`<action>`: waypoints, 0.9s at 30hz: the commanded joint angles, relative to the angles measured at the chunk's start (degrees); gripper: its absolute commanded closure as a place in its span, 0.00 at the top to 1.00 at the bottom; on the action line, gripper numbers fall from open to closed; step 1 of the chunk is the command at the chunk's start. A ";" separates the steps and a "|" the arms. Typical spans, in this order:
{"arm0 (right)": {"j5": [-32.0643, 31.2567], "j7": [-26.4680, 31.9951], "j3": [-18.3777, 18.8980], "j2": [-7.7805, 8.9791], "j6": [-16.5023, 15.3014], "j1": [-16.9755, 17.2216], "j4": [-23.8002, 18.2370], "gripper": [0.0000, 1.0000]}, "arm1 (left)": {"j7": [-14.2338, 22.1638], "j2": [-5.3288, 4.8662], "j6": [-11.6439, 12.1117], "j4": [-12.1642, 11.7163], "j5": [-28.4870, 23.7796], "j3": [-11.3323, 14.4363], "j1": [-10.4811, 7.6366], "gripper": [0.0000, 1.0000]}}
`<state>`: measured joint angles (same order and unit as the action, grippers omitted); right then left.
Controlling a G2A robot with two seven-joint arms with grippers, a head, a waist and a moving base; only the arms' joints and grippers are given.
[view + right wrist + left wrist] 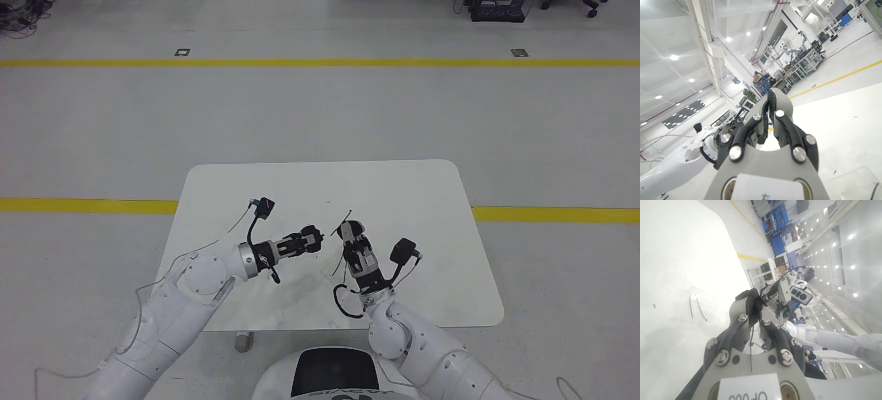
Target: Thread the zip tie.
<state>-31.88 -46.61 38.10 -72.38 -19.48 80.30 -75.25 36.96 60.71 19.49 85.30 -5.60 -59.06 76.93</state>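
Here, the left gripper [753,298] has its fingers clamped on the zip tie [751,351], whose strip trails back between them. The right gripper [770,98], tip-to-tip with the left, has its pads pressed together; what they pinch cannot be told. Aside from the fingers, a clear tray [851,178] holds two loose ties [691,308].

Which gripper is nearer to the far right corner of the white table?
Right. The right gripper hangs over the table's middle, on the side of that corner; the left gripper is just beside it, on the side away from the corner.
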 commanded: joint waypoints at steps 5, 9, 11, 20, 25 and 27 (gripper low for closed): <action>0.53 1.02 -0.22 -0.31 0.00 -0.45 0.33 0.00 | 0.31 -0.06 -0.01 0.05 -0.19 0.25 -0.16 0.00; 0.64 1.34 -0.34 -0.51 0.00 -0.70 0.62 0.00 | 0.25 -0.11 -0.01 0.06 -0.32 0.30 -0.20 0.00; 0.63 1.42 -0.32 -0.60 0.00 -0.79 0.81 0.00 | 0.20 -0.13 -0.01 0.09 -0.34 0.31 -0.20 0.00; 0.54 1.26 -0.29 -1.08 0.00 -0.93 1.52 0.00 | 0.27 -0.23 -0.01 0.00 -0.52 0.45 -0.24 0.00; 0.20 1.18 -0.39 -1.27 0.00 -0.92 1.58 0.00 | 0.27 -0.28 -0.01 0.00 -0.52 0.56 -0.34 0.00; 0.07 1.17 -0.38 -1.30 0.00 -0.91 1.65 0.00 | 0.19 -0.29 -0.01 0.02 -0.56 0.59 -0.32 0.00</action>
<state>-31.76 -45.44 37.71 -73.67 -19.48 79.37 -73.64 37.21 60.43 19.48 85.30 -6.14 -58.49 76.59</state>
